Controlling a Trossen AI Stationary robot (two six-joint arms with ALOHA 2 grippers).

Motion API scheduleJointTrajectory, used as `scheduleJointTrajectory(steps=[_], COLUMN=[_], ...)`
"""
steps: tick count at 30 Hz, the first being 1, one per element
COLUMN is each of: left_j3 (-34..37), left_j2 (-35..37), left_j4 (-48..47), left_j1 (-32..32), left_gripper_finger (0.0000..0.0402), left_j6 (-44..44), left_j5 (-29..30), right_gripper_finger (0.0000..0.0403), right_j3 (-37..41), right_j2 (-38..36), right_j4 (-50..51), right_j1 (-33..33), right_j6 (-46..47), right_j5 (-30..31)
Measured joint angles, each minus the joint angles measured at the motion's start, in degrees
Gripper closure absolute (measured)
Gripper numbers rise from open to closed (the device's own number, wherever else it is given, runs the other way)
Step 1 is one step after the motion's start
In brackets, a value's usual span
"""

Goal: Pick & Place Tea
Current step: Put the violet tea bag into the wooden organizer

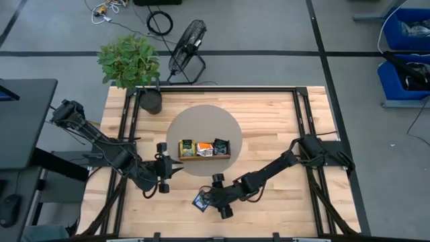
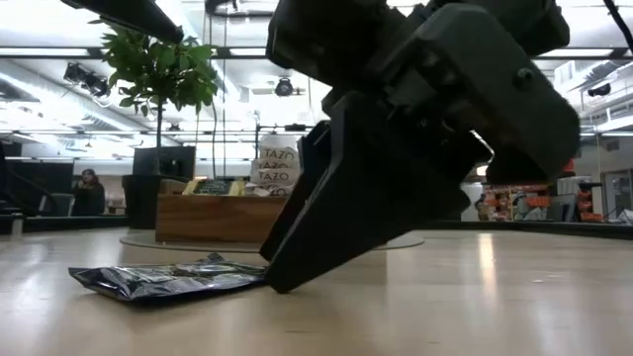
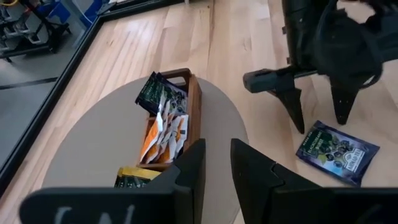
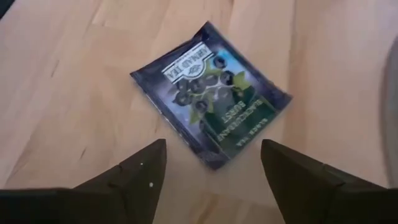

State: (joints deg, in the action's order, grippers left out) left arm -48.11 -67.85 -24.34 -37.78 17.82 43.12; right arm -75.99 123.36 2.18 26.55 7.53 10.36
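My left end effector (image 1: 176, 168) waits over the worktop, just left of the round mat (image 1: 203, 139). Its fingers sit close together with a small gap, and I see nothing between them.

On the mat is the wooden tray (image 3: 193, 99), near the middle of the worktop. More tea (image 3: 163, 127) stands in it, packed side by side.

My right end effector (image 1: 203, 197) is near the front edge, a bit left of the middle. Its fingers are spread wide open and hold nothing. The dark sachet (image 4: 209, 118) lies flat on the wood right under them, not touching.

I think this sachet is very light, thin and bendy. It looks shiny, so it may slip or slide away when pushed. Because it lies flat, there is little to grab. I would press one finger down at an edge and pinch there.
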Motion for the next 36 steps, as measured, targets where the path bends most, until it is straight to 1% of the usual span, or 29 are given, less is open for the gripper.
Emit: scheduleJointTrajectory(steps=[3, 9, 15, 23, 29, 36], left_j3=[0.0, 0.0, 0.0, 0.0, 0.0, 0.0], left_j2=[0.0, 0.0, 0.0, 0.0, 0.0, 0.0], left_j4=[0.0, 0.1, 0.1, 0.1, 0.1, 0.1], left_j1=[0.0, 0.0, 0.0, 0.0, 0.0, 0.0], left_gripper_finger=[0.0321, 0.0321, 0.0321, 0.0321, 0.0321, 0.0321], left_j6=[0.0, 0.0, 0.0, 0.0, 0.0, 0.0], left_j5=[0.0, 0.0, 0.0, 0.0, 0.0, 0.0], right_gripper_finger=[0.0133, 0.0133, 0.0137, 0.0158, 0.0172, 0.0193], right_j3=[-0.1, -0.1, 0.0, 0.0, 0.0, 0.0], right_j2=[0.2, 0.3, 0.3, 0.4, 0.4, 0.3], right_j4=[-0.2, -0.8, -1.2, -2.4, -1.7, -1.1], right_j1=[0.2, 0.2, 0.0, -0.3, -1.1, -1.8], right_j6=[0.9, 1.5, 6.0, 8.1, 8.3, 9.8], right_j5=[1.6, 1.9, -0.4, -2.0, -0.9, -1.2])
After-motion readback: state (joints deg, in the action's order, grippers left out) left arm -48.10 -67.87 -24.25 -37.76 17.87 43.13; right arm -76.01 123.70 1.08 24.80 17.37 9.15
